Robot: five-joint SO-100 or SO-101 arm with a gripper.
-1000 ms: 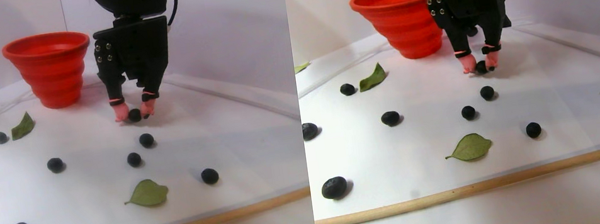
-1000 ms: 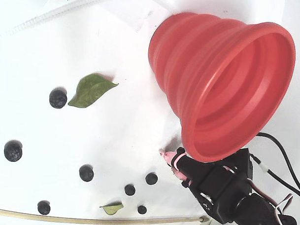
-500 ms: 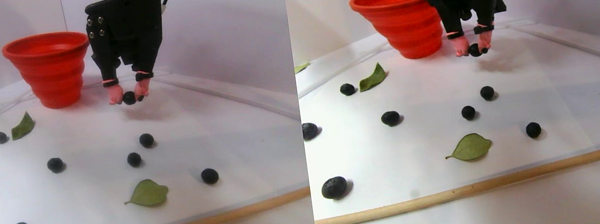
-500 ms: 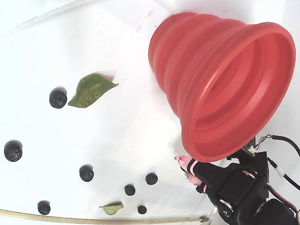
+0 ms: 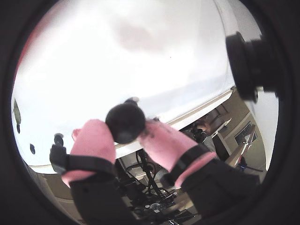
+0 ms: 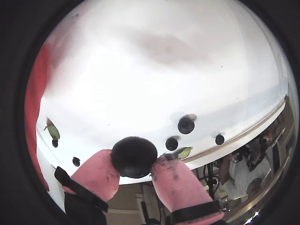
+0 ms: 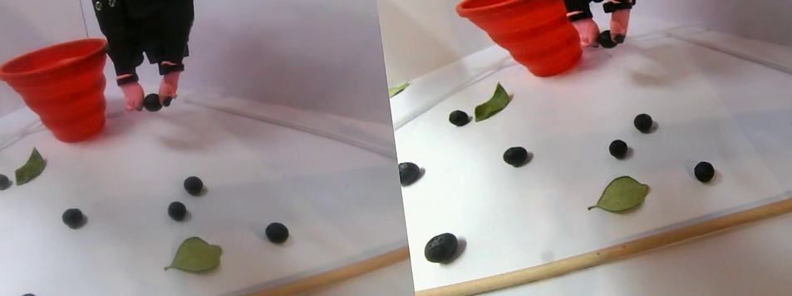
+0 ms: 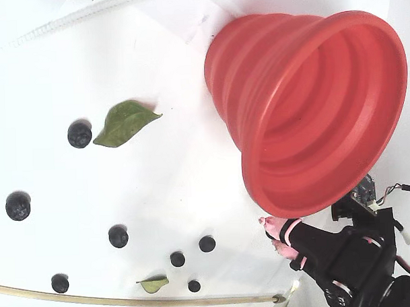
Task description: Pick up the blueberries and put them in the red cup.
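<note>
Pink rubber pads on your end effector point(image 6: 136, 171) were pinched on one blueberry point(image 6: 134, 156), held clear of the white desk point(image 7: 114, 168) so it could travel. In the stereo pair view it hung just right of the red cup point(image 7: 62, 91), below the rim, so you likely needed more height before releasing. Other blueberries point(image 7: 177, 210) lay scattered on the desk among green leaves point(image 7: 196, 256), well apart from the cup.

White table point(image 7: 115, 177), red cup point(image 7: 57, 92), ~7 loose blueberries point(image 7: 73, 217), approx. 3 green leaves point(image 7: 195, 256)
</note>
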